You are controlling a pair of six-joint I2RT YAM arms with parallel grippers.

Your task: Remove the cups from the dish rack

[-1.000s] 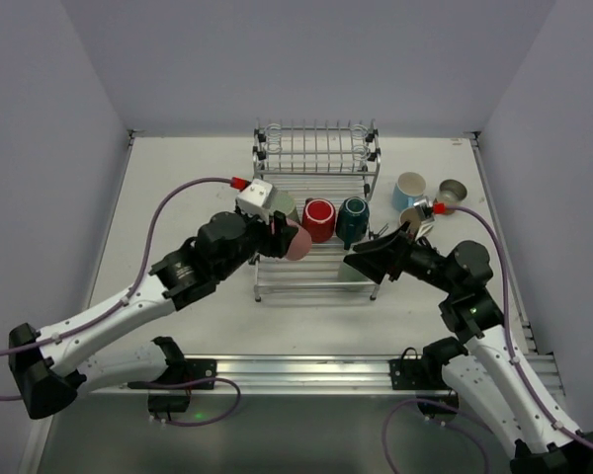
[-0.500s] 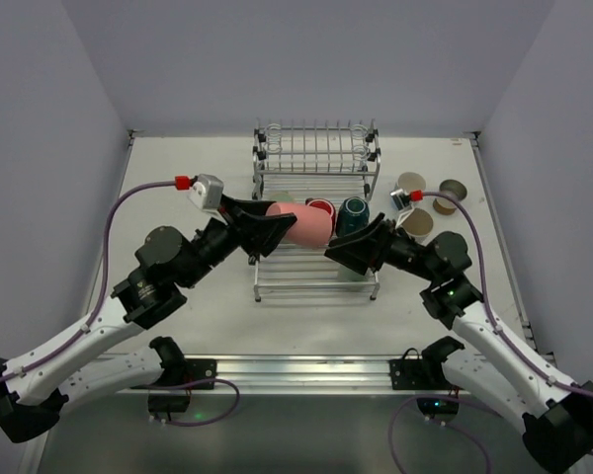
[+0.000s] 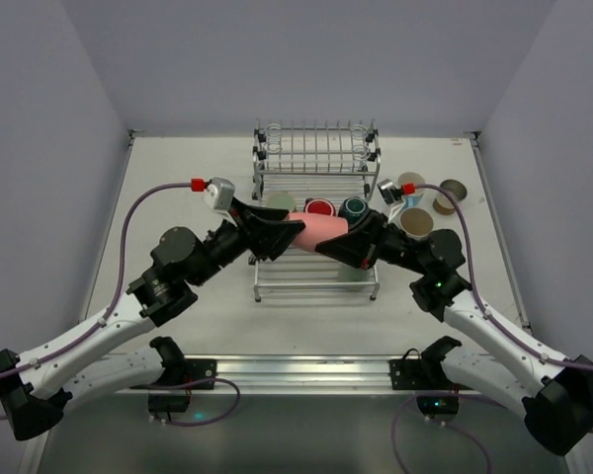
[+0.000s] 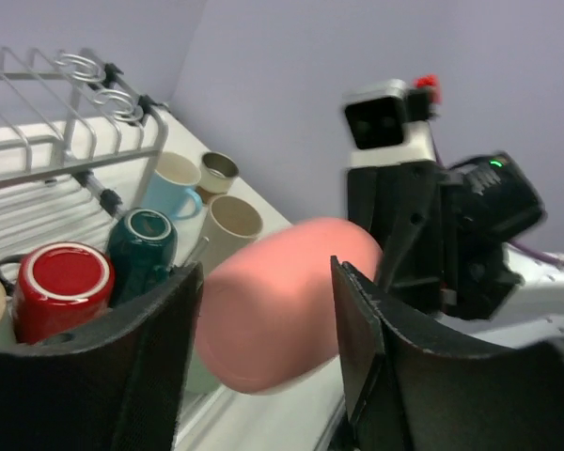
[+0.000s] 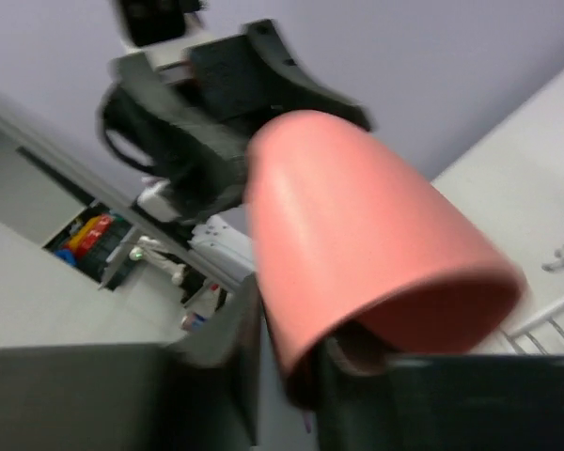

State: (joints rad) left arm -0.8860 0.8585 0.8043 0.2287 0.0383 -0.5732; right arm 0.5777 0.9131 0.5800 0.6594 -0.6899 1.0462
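A pink cup [image 3: 317,226] hangs on its side above the dish rack [image 3: 316,280], held from both ends. My left gripper [image 3: 285,227] is shut on its closed base end, fingers on either side of the pink cup [image 4: 282,299]. My right gripper [image 3: 342,243] is shut on the rim of the pink cup [image 5: 357,225], one finger inside the mouth. In the rack's lower tray stand a sage green cup [image 3: 281,201], a red cup [image 3: 319,207] and a dark teal cup [image 3: 354,206]. The left wrist view shows the red cup [image 4: 62,286] and the teal cup [image 4: 143,248] below the left gripper [image 4: 266,284].
Right of the rack, a light blue mug [image 4: 174,182], a tan-brown cup [image 3: 451,192] and a beige cup [image 3: 416,220] sit on the table. The rack's pronged upper shelf [image 3: 316,148] stands behind the grippers. Both arms meet over the rack's front.
The left gripper lifted the pink cup off the rack and carried it right. The right gripper came in from the right and shut on the cup's rim.
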